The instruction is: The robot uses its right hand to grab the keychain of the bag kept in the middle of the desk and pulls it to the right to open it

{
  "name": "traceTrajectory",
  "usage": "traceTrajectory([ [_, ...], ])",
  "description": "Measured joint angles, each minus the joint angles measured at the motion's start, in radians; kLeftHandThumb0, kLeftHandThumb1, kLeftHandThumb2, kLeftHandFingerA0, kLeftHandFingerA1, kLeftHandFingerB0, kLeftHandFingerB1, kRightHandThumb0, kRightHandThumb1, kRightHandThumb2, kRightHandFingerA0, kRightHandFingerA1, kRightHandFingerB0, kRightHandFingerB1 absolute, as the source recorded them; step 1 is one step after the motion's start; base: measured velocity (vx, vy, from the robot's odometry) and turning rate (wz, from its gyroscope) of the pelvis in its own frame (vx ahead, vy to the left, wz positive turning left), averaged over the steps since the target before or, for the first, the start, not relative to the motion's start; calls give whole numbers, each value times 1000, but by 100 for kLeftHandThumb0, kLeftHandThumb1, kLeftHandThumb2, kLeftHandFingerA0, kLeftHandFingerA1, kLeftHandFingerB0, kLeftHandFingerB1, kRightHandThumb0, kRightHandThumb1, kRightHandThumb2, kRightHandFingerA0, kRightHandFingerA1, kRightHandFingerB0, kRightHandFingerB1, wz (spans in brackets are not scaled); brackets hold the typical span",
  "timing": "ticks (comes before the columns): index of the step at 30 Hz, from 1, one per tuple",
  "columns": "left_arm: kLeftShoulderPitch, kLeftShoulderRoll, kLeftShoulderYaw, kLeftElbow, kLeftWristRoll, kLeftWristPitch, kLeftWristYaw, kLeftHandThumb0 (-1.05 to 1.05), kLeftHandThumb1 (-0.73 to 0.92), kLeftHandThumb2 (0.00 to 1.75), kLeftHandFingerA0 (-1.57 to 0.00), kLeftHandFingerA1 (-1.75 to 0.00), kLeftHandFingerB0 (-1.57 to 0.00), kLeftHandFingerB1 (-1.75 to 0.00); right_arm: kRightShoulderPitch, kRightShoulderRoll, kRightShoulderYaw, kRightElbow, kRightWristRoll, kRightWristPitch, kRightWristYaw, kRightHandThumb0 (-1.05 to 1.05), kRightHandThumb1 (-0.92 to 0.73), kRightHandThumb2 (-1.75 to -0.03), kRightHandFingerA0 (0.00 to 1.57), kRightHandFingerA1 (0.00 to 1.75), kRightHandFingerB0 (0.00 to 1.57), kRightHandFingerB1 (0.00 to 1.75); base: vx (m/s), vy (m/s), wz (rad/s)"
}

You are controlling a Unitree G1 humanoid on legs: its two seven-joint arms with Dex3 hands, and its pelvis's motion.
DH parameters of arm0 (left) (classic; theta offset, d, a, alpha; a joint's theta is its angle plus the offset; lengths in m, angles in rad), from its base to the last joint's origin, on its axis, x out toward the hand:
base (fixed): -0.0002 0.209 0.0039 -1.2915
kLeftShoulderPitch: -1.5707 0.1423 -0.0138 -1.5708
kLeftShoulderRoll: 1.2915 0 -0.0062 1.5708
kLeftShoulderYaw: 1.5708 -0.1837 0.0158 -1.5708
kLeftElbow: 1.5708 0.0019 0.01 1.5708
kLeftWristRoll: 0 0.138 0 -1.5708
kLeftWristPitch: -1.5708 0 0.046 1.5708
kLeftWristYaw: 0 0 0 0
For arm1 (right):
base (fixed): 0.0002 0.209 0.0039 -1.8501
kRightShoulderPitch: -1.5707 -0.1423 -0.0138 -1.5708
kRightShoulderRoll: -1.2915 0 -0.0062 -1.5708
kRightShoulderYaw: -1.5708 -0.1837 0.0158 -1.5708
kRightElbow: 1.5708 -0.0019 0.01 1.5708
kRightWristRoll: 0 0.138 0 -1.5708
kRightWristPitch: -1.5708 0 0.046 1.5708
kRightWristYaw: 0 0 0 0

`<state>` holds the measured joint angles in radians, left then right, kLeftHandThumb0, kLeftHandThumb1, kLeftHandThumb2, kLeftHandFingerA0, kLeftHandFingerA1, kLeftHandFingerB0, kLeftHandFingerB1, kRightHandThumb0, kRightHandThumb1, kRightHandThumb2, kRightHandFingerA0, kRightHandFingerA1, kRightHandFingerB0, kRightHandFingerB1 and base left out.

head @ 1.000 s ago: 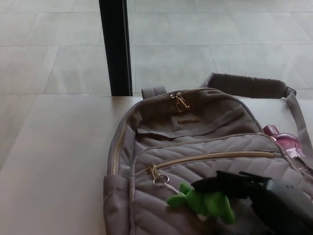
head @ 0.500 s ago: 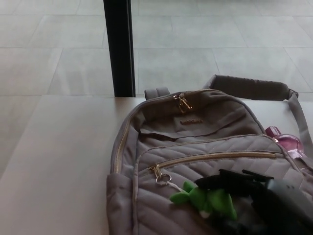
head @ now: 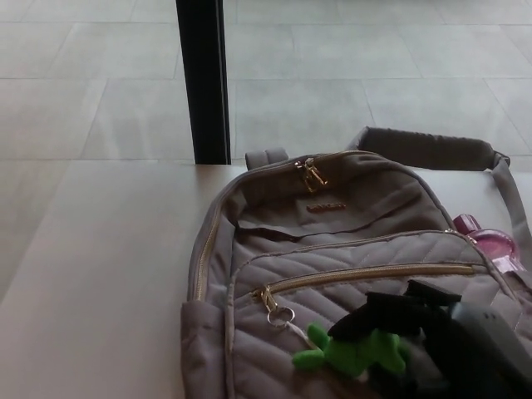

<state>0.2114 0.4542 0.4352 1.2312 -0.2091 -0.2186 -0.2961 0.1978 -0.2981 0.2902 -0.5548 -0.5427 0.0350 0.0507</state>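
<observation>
On the left we saw bare desk [head: 100, 274], pale and smooth, with tiled floor [head: 349, 91] beyond its far edge and a black post [head: 204, 79] standing upright behind the desk. Next came the bag [head: 332, 249], a grey quilted backpack lying face up in the middle of the desk, top handle [head: 267, 156] toward the post. A gold zipper ran down its left side; at the top sat a pair of gold pullers [head: 310, 174]. Across the front pocket ran a closed gold zipper line [head: 374, 273], its puller [head: 266, 297] at the left end, with a small metal ring [head: 280, 315] hanging from it. From that ring a thin cord led right to the keychain [head: 353, 355], a green soft toy resting on the front of the bag near the lower edge of the picture. The right hand [head: 399, 320] entered from the lower right, its black fingers [head: 374, 312] lying over the upper part of the green toy and touching it; whether they were clamped on it we could not tell from this angle. Further right, a padded shoulder strap [head: 424, 148] lay behind the bag, and a pink object [head: 489, 243] sat against the bag's right side.
</observation>
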Motion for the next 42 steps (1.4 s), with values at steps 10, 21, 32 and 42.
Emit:
traceTrajectory([
  [10, 1, 0, 6, -3, -6, 0, -22, -74, 83, 65, -46, -50, -45, -38, 9, -1, -11, 4, 0, -21, -8, -8, -42, -126, 109, 172, 106, 103, 0, 0, 0],
  [21, -4, 0, 10, 0, -7, 0, -35, -80, 87, 66, -46, -50, -45, -38, 14, -4, -22, 36, -1, -81, -30, -21, -42, -121, 129, 147, 114, 138, 0, 0, 0],
  [32, -10, 1, 16, 5, -10, 1, -39, -80, 92, 70, -50, -51, -46, -38, 2, -4, -33, 46, 1, -120, -50, -14, -39, -143, 105, 175, 82, 173, 0, 0, 0],
  [42, -12, 1, 21, 14, -10, 1, -36, -83, 92, 72, -52, -52, -48, -38, -114, -19, -69, 29, -4, -92, 17, -15, -39, -142, 105, 175, 85, 169, 0, 0, 0],
])
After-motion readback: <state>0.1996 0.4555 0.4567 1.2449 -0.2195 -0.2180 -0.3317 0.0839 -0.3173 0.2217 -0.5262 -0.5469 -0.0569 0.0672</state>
